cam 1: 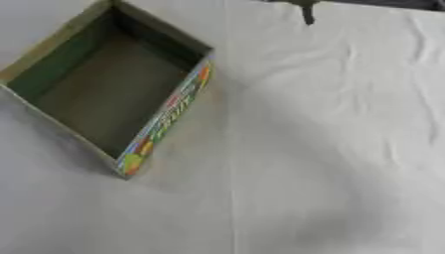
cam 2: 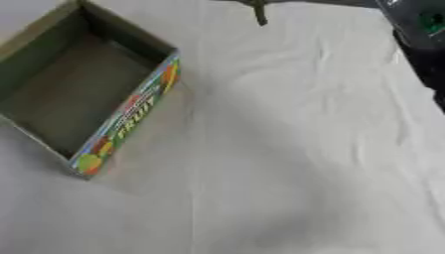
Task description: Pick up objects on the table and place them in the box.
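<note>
An open cardboard box point(cam 1: 165, 116) sits on the left of the table, turned at an angle, with colourful fruit print on its right outer wall. Inside it I see only its dull brown floor and green inner walls. No loose object shows on the cloth in either view. In the right eye view a black part of my right arm or hand point(cam 2: 419, 34), with a small green spot on it, comes in at the upper right corner, far from the box. Its shape is too unclear to make out. My left hand shows in no view.
A white, slightly wrinkled cloth point(cam 1: 330, 149) covers the table, with a straight crease running down its middle. A dark strap-like thing point(cam 1: 306, 12) hangs over the far edge at the top.
</note>
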### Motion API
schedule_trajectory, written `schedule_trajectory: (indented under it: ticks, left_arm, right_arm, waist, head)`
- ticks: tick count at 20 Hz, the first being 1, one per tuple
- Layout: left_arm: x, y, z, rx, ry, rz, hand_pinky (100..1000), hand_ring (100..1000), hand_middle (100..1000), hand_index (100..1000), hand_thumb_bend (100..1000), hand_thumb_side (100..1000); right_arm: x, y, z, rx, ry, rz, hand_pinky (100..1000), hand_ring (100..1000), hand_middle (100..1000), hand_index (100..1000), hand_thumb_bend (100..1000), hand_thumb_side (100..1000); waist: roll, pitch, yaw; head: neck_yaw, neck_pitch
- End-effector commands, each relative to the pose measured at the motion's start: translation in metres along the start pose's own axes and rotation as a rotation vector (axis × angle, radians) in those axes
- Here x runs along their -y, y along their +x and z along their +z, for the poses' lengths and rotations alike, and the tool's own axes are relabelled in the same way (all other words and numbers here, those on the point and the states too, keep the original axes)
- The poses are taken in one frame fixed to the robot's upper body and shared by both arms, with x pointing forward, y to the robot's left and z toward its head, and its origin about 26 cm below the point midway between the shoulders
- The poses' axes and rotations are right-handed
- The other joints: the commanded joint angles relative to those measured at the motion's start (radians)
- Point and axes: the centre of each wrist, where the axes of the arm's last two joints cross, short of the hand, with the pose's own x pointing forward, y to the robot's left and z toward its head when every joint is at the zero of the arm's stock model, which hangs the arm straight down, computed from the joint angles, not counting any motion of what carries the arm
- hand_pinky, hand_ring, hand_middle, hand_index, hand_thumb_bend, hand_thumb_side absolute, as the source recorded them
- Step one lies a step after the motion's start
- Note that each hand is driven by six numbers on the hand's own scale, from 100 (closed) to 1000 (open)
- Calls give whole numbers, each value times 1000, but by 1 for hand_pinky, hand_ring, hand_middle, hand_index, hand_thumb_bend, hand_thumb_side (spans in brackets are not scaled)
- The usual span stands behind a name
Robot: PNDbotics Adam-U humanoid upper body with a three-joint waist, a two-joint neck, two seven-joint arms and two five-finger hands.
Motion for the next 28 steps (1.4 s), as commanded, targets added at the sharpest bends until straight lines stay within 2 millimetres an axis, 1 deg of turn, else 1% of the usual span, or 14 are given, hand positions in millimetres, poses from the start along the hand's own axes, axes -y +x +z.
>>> schedule_trajectory:
  ticks: [1, 2, 3, 4, 6, 10, 15, 19, 22, 23, 24, 25, 27, 28]
  left_arm:
    - [-3, 7, -10, 43, -17, -6, 594, 659, 615, 728, 100, 568]
    - [-3, 7, -10, 44, -16, -9, 595, 659, 617, 729, 100, 568]
    - [-2, 7, -11, 49, -15, -8, 595, 659, 615, 727, 100, 568]
    - [-1, 8, -12, 53, -14, -1, 595, 659, 615, 727, 100, 568]
    - [0, 8, -13, 57, -13, 7, 595, 659, 615, 727, 100, 568]
    - [4, 10, -18, 86, -11, 35, 599, 659, 613, 727, 100, 567]
    - [9, 12, -25, 126, -10, 66, 602, 658, 612, 727, 100, 545]
    - [16, 15, -32, 160, -7, 104, 606, 658, 610, 727, 100, 518]
    - [20, 16, -35, 174, -12, 126, 606, 658, 610, 727, 100, 512]
    - [21, 16, -35, 175, -15, 129, 605, 658, 610, 727, 100, 516]
    - [21, 16, -35, 175, -17, 131, 605, 658, 610, 727, 100, 516]
    - [21, 16, -34, 173, -18, 133, 604, 658, 611, 727, 100, 528]
    - [22, 16, -34, 169, -20, 136, 604, 658, 611, 727, 100, 534]
    - [22, 16, -34, 167, -21, 137, 604, 658, 611, 727, 100, 534]
  right_arm:
    - [5, 5, -17, 46, 4, 12, 687, 476, 302, 419, 100, 234]
    - [3, 6, -22, 58, 8, 9, 687, 475, 302, 420, 100, 445]
    - [0, 10, -30, 80, 13, -2, 688, 474, 304, 420, 100, 230]
    - [-3, 12, -38, 94, 19, -11, 689, 474, 304, 420, 100, 229]
    - [-8, 13, -46, 106, 27, -18, 689, 474, 304, 420, 100, 229]
    - [-31, 23, -75, 156, 72, -71, 698, 481, 313, 429, 100, 221]
    - [-56, 28, -97, 185, 101, -97, 701, 486, 317, 433, 100, 218]
    - [-76, 37, -113, 204, 99, -107, 702, 493, 325, 441, 100, 214]
    - [-92, 41, -120, 194, 107, -94, 705, 507, 347, 461, 100, 221]
    - [-99, 41, -121, 184, 116, -92, 713, 533, 377, 493, 100, 231]
    - [-106, 41, -121, 172, 130, -90, 713, 533, 377, 493, 100, 231]
    - [-114, 41, -121, 158, 153, -85, 725, 573, 437, 555, 100, 250]
    - [-126, 42, -121, 147, 192, -70, 736, 608, 473, 596, 100, 266]
    - [-130, 42, -121, 146, 210, -62, 736, 608, 473, 596, 100, 266]
  waist:
    - [5, -31, 6]
    - [5, -31, 7]
    - [5, -33, 16]
    - [5, -34, 22]
    - [5, -35, 26]
    - [-1, -34, 56]
    - [-6, -31, 82]
    - [-5, -29, 106]
    - [-4, -27, 122]
    - [-4, -26, 126]
    - [-5, -25, 129]
    - [-6, -25, 131]
    - [-8, -24, 134]
    - [-9, -24, 134]
  head:
    - [-15, 6]
    - [-18, 5]
    - [-29, 5]
    - [-36, 5]
    - [-41, 5]
    - [-76, 4]
    - [-108, 7]
    - [-134, 8]
    - [-145, 10]
    - [-147, 11]
    - [-148, 11]
    - [-151, 11]
    - [-152, 10]
    - [-152, 9]
